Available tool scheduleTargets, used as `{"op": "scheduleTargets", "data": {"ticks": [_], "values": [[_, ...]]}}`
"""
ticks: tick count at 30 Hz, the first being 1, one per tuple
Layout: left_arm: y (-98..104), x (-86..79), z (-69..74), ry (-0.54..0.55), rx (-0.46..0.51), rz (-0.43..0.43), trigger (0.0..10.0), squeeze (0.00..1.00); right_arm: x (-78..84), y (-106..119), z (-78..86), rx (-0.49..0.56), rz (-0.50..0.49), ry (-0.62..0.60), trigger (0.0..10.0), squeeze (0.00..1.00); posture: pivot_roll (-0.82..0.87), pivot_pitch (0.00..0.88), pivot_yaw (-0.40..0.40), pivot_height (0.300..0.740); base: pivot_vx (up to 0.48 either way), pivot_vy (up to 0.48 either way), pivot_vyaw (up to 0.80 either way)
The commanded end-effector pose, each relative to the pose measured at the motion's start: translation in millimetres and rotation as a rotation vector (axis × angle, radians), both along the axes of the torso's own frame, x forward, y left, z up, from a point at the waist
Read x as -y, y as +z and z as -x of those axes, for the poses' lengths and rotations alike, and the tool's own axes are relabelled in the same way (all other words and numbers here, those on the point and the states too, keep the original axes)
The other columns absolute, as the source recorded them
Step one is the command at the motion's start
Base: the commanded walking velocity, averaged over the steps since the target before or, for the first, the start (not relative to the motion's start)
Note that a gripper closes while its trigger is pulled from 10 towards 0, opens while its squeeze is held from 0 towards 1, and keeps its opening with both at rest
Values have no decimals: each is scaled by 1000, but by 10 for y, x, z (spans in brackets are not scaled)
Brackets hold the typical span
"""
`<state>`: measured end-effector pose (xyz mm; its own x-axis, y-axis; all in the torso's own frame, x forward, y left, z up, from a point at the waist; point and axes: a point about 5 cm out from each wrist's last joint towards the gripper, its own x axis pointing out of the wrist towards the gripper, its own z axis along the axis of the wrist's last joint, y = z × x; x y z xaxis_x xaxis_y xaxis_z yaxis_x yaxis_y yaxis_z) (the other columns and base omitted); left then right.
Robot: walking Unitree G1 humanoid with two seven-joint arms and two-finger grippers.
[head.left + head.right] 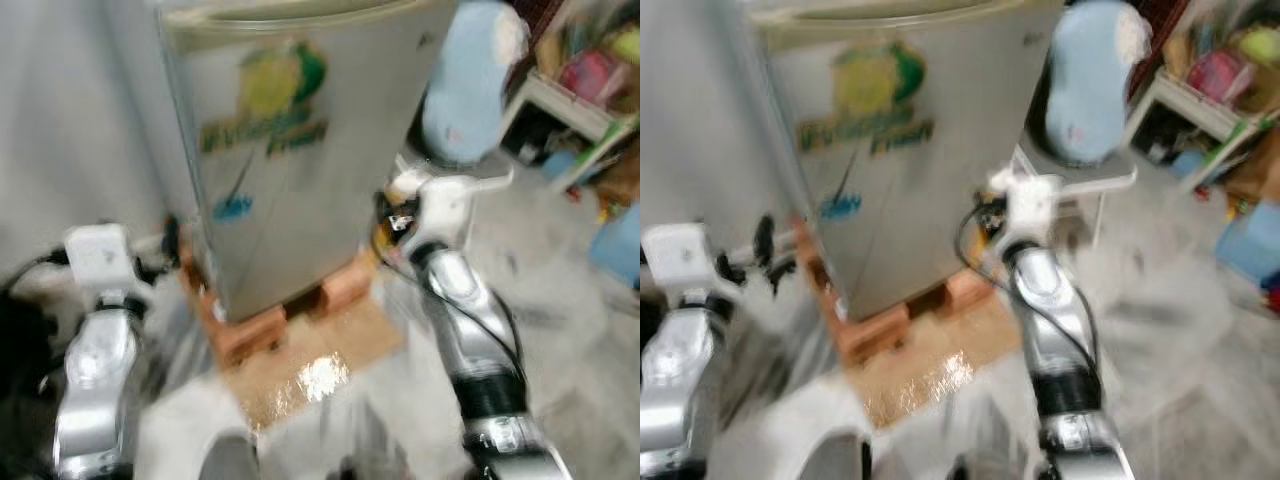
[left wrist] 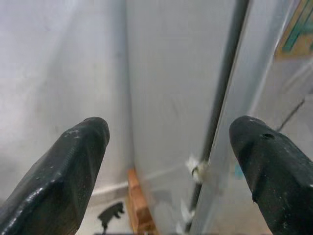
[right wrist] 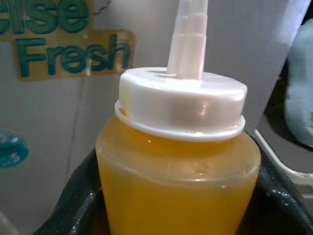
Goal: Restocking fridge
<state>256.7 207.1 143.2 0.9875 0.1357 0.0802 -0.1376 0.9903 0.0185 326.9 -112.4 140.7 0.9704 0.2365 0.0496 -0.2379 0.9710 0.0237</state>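
Right wrist view: gripped orange bottle (image 3: 178, 161).

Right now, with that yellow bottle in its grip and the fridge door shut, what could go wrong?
Three things, I would guess. The fridge door looks closed, so the right gripper, jaws shut on the orange squeeze bottle, has nowhere to put it yet. The open left gripper faces the door's edge and could slip off the smooth metal. The fridge stands on red bricks, so a hard pull might rock it.
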Motion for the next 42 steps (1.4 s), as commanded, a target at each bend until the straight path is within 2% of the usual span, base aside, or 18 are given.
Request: {"op": "scheduleTargets", "data": {"ticks": [1,7,9,12,15,17,20,25,29,31,35,41,42], "values": [[-14,53,-22,-13,-17,-4,10000,0,154,-47,9,-2,0,-64,10000,0,138,103,-25,740,0,0,0],[-39,68,-55,-41,-47,-52,10000,0,207,-48,-29,9,-21,-116,10000,0,143,82,21,740,0,0,0],[-66,71,-86,-82,-77,-62,10000,0,259,-30,-45,25,-23,-158,10000,0,141,79,51,740,0,0,0],[-29,63,-138,-108,-69,-120,10000,0,300,-16,-53,40,-24,-185,10000,0,144,77,72,740,0,0,0],[-2,52,-192,-112,-70,-159,10000,0,317,-15,-70,48,-14,-198,10000,0,144,76,72,740,0,0,0],[29,94,-227,-141,-65,-239,10000,0,380,-20,-84,55,6,-230,10000,0,153,65,56,740,0,0,0],[47,134,-189,-166,-46,-286,10000,0,460,-33,-74,53,14,-254,10000,0,156,67,35,740,0,0,0],[-25,113,-143,-129,-64,-238,10000,0,489,-87,-59,37,26,-251,10000,0,157,74,12,740,0,0,0],[-89,56,-89,-83,-86,-127,10000,0,458,-103,-40,34,43,-225,10000,0,148,83,-20,740,0,0,0],[-118,16,-75,-64,-92,-98,10000,0,437,-119,-20,28,55,-208,10000,0,142,85,-38,740,0,124,0],[-151,-12,-72,-54,-101,-86,10000,0,410,-147,3,20,67,-186,10000,0,138,84,-46,740,0,246,0],[-163,80,-151,-140,-110,-53,10000,0,388,-140,7,23,84,-167,10000,0,121,89,-57,740,0,0,0],[-173,131,-176,-184,-120,-45,10000,0,389,-132,6,26,90,-164,10000,0,116,90,-58,740,0,0,0]]}}
